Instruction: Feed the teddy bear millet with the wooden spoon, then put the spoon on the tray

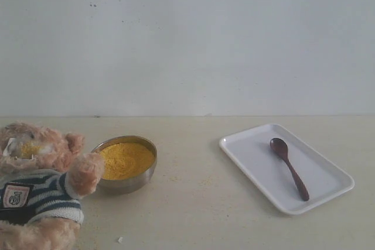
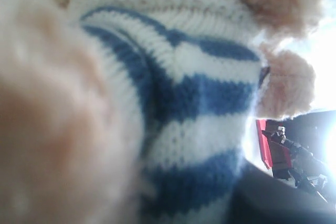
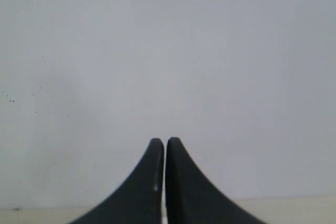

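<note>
The teddy bear (image 1: 35,185) leans back at the near left corner, with yellow grains on its snout. Its striped shirt (image 2: 199,103) fills the left wrist view, bunched right where the jaws stand. My left gripper holds the bear's body, its fingers buried in plush. The millet (image 1: 126,159) fills a steel bowl (image 1: 132,182) beside the bear's paw. The wooden spoon (image 1: 289,168) lies on the white tray (image 1: 258,168) at the right, bowl end toward the wall. My right gripper (image 3: 165,141) is shut and empty, pointing at the wall. Neither arm shows in the exterior view.
A few spilled grains lie on the table around the bowl, and a small white crumb (image 1: 119,239) lies near the front edge. A pale wall stands close behind the table. A red and black object (image 2: 270,148) shows past the bear in the left wrist view.
</note>
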